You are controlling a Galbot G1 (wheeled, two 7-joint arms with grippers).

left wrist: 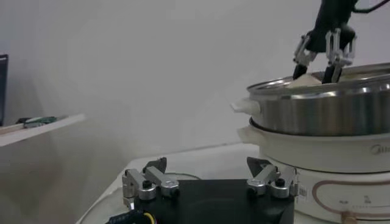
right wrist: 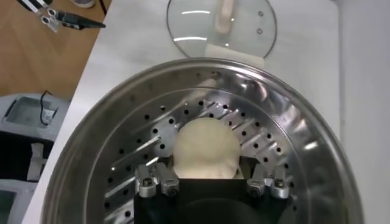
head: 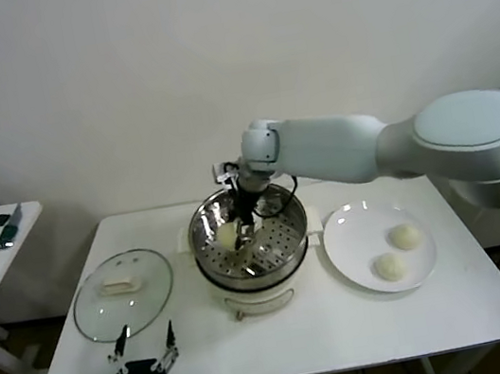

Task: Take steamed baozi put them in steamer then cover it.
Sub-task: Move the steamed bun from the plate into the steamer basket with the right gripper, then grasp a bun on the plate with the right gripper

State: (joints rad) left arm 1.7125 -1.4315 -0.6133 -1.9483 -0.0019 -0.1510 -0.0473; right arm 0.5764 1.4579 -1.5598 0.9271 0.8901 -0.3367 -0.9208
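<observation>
Right gripper (head: 245, 223) is seen lowered inside the round shiny steel steamer basket (head: 283, 239), its two fingers set either side of a smooth cream-white bun (right wrist: 204, 149) and apparently clamped on it. In the right wrist view the bun lies on, or just above, the perforated floor; which of the two cannot be told. The steamer sits on its cream-white pot base (head: 259, 296) near the middle of the white table (head: 443, 308).

Two more round cream-white buns (head: 404, 237) are noted on the flat white plate (head: 353, 227), just beside the steamer on the robot's right. A fourth bun cannot be made out.

The round clear glass lid with metal rim and cream handle (head: 122, 293) lies flat on the table on the robot's left, apart from the steamer.

Left gripper (head: 145, 351) is parked low at the near table edge, just in front of the lid, fingers spread wide, nothing held.

Step judged in hand: placing of a bun in the steamer, roughly the first half of the task. Next move is judged to call for release of this bun, lifting clear of the rim, and a reach to the plate for another. Covering is not yet begun.
</observation>
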